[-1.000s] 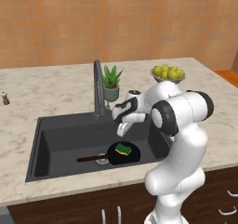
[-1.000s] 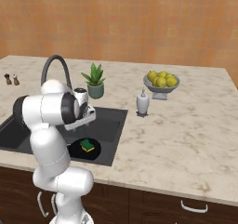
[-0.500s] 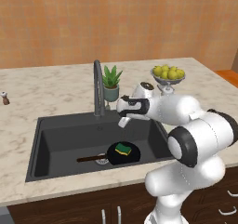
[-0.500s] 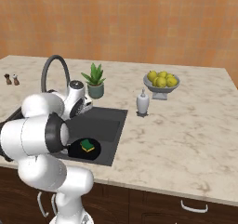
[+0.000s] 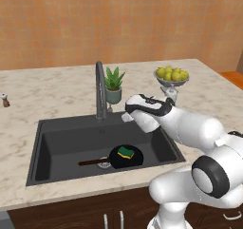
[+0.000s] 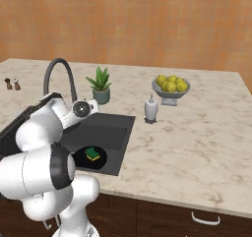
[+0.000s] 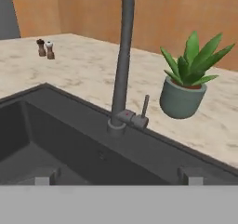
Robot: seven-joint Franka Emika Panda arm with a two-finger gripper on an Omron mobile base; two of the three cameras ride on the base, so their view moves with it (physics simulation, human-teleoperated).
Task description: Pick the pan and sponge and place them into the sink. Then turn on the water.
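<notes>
Sink [image 5: 52, 142]: dark grey basin; tap [image 5: 100, 88] the same dark grey.
Pan [image 5: 135, 159]: black, with dark brown handle.
Sponge [image 5: 126, 151]: yellow with green face.
Counter [image 6: 197, 147]: beige marble, veined pattern.
Wall [image 5: 118, 23]: orange-tan, faint tile grid.
Potted plant [image 7: 189, 76]: green leaves, grey-green pot.
Fruit bowl [image 6: 169, 92]: grey, holding yellow-green fruit.
Soap dispenser [image 6: 150, 108]: white.
Cabinet fronts [image 6: 162, 216]: dark brown.

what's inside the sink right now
The pan lies in the sink with the sponge on it. Its handle crosses the drain, partly covering it. No water runs.
</notes>
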